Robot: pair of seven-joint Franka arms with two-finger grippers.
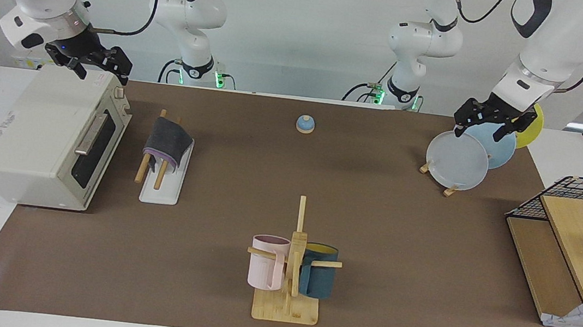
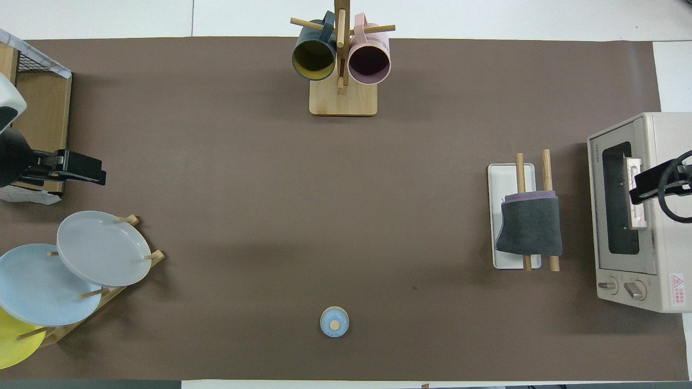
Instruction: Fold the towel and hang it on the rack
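towel [image 1: 166,141] draped folded over rack [image 1: 162,181] rods beside toaster oven [image 1: 47,136] | right gripper [image 1: 98,66] nearer, over oven, open, empty | left gripper [image 1: 485,122] over plates [image 1: 457,160], open, empty | rods run robot-to-camera

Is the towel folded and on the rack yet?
Yes: the towel lies doubled, grey out, purple edge showing, draped over both rods of the rack.
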